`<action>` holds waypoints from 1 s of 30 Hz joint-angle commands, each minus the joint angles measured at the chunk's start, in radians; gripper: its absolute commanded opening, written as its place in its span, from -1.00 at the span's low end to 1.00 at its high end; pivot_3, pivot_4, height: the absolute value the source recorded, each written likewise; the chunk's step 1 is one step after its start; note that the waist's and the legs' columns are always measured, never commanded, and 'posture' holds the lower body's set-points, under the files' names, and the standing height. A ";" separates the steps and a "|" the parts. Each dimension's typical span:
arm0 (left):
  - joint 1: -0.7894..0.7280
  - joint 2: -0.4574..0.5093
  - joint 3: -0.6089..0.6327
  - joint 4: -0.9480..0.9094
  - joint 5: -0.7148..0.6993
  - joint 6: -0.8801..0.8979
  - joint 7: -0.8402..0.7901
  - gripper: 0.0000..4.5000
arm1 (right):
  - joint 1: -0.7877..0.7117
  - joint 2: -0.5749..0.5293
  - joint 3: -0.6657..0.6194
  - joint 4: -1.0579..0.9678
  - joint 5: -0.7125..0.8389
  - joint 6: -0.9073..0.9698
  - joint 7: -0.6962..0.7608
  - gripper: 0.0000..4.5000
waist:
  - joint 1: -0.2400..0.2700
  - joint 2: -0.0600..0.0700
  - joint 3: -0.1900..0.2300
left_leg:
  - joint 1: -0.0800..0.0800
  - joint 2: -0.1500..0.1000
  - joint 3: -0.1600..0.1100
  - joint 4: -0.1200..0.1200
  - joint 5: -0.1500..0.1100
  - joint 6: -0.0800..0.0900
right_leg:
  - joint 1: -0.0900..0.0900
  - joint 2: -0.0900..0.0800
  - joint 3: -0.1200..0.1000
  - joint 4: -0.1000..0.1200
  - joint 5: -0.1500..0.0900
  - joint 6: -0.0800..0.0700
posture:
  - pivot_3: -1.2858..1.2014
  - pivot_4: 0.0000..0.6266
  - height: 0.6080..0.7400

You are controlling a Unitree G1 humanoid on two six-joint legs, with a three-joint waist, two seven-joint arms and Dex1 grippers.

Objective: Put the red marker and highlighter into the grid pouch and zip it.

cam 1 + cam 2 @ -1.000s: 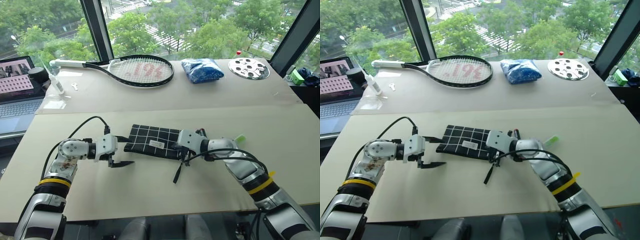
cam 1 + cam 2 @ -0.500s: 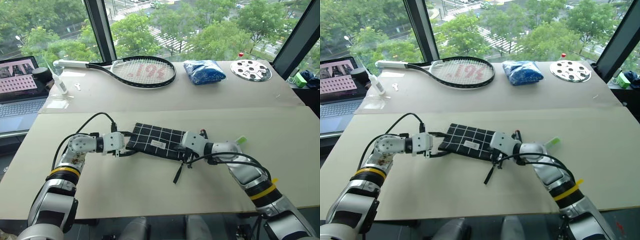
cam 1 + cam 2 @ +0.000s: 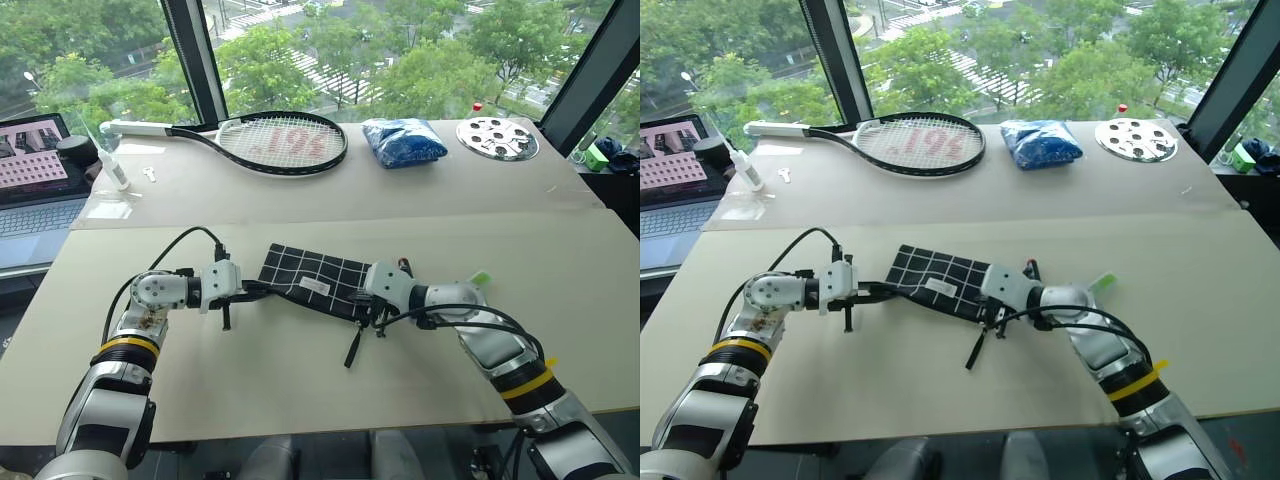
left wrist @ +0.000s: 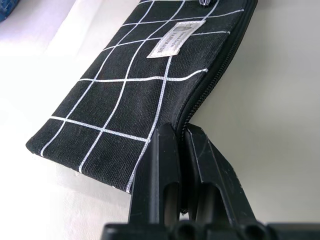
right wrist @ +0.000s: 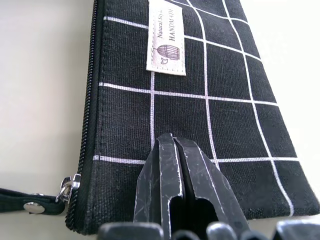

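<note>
The grid pouch [image 3: 312,284] lies flat at the middle of the table, black with white lines and a small white label [image 5: 166,46]. My left gripper [image 4: 181,129] is shut on the zip edge at the pouch's left corner [image 3: 262,288]. My right gripper [image 5: 173,141] is shut, its tips lying on the fabric at the pouch's right end [image 3: 374,304]. The zipper pull sits at that end, and its black strap [image 3: 354,346] trails toward me. A bit of the red marker [image 3: 404,266] shows just behind the right gripper. The green highlighter [image 3: 481,279] lies just beyond that arm.
A tennis racket [image 3: 270,140], a blue plastic bag [image 3: 404,140] and a round metal disc with holes [image 3: 497,137] lie along the far side. A laptop [image 3: 35,190] and a small bottle [image 3: 110,165] stand at the far left.
My left gripper moved right from beside the pouch and closed on its left corner. The right gripper stayed shut at the pouch's right end.
</note>
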 commanded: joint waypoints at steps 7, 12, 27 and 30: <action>0.076 0.023 0.056 -0.199 -0.038 0.198 0.072 -1.00 | -0.124 0.023 -0.303 -0.011 0.139 0.109 -0.129 0.09 | -0.004 0.001 0.001 | -0.014 0.002 0.002 0.000 0.006 -0.010 | -0.018 0.002 0.001 0.002 0.004 -0.005 | 0.03 -0.52 1.00; 0.116 -0.024 0.111 -0.319 -0.089 0.345 0.196 -1.00 | -0.093 -0.011 -0.409 -0.061 0.202 0.264 -0.169 0.88 | -0.006 0.001 0.001 | -0.018 0.002 0.004 0.000 0.004 -0.008 | -0.021 0.002 0.002 0.002 0.004 -0.005 | 0.03 -0.52 1.00; 0.121 -0.124 0.146 -0.545 -0.152 0.697 0.415 -1.00 | -0.070 0.037 -0.380 -0.216 0.249 0.426 -0.252 0.88 | -0.015 0.001 0.001 | -0.027 0.003 0.009 0.002 0.004 -0.009 | -0.031 0.002 0.003 0.001 0.009 -0.006 | 0.03 -0.52 1.00; 0.121 -0.129 0.136 -0.547 -0.145 0.702 0.423 -1.00 | -0.058 0.078 -0.319 -0.219 0.221 0.419 -0.280 0.88 | -0.013 0.001 0.001 | -0.027 0.003 0.009 0.002 0.004 -0.009 | -0.031 0.002 0.003 0.001 0.009 -0.006 | 0.03 -0.52 1.00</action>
